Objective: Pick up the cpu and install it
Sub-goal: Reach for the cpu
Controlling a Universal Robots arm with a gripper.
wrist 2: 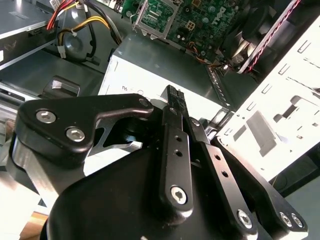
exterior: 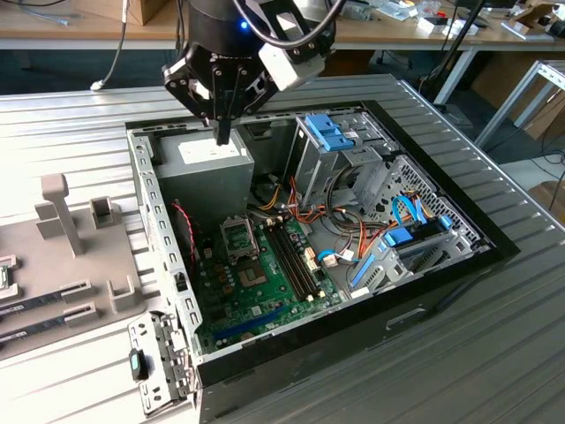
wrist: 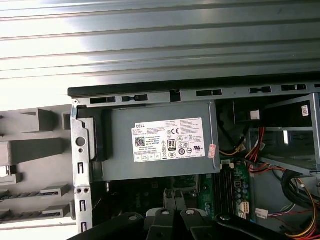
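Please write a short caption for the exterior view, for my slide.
Shut gripper poised over the power supply of an open computer case.

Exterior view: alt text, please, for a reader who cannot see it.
The gripper, jaws shut, hangs above the power supply in an open computer case on a ribbed metal table. A green motherboard lies inside the case; a grey tray sits at the exterior view's left.

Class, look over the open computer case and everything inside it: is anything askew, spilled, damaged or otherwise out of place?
Nothing stands out. The computer case lies flat with its side open. The motherboard and power supply sit squarely in place, and the cables lie inside the case. The gripper hangs shut above the power supply.
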